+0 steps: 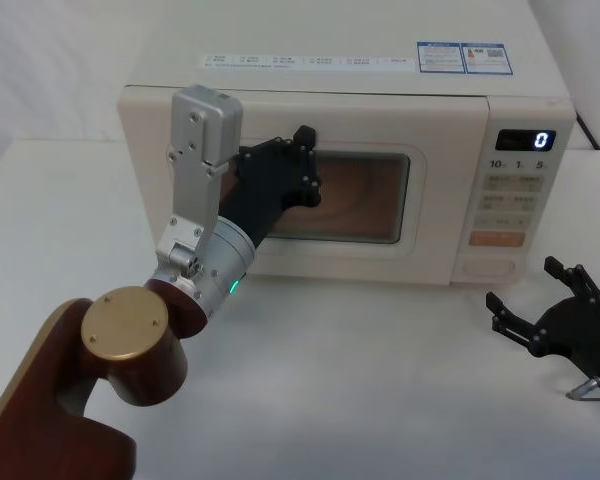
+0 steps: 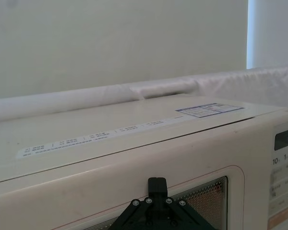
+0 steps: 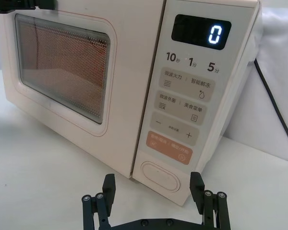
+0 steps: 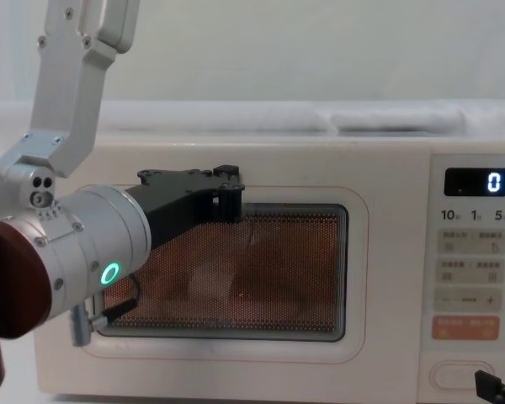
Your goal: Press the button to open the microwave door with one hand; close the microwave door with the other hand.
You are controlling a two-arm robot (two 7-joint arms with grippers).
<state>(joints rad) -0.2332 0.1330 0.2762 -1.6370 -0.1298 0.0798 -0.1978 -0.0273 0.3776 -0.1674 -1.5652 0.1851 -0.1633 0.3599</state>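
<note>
Left end effector [image 1: 298, 160] flat against the shut microwave door [image 1: 420, 150], fingers unreadable; right end effector [image 1: 548, 310] spread wide: press squarely until latched.

left pincer [image 1: 298, 160] against microwave door [image 1: 310, 190], shut

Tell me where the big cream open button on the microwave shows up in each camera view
Head view: the button, lower right of the microwave, under the orange key.
Left wrist view: not in it.
Right wrist view: bottom of the panel, just beyond the open right pincer.
Chest view: bottom right corner.
Shared landmark: the lit "0" display, at the panel's top.
</note>
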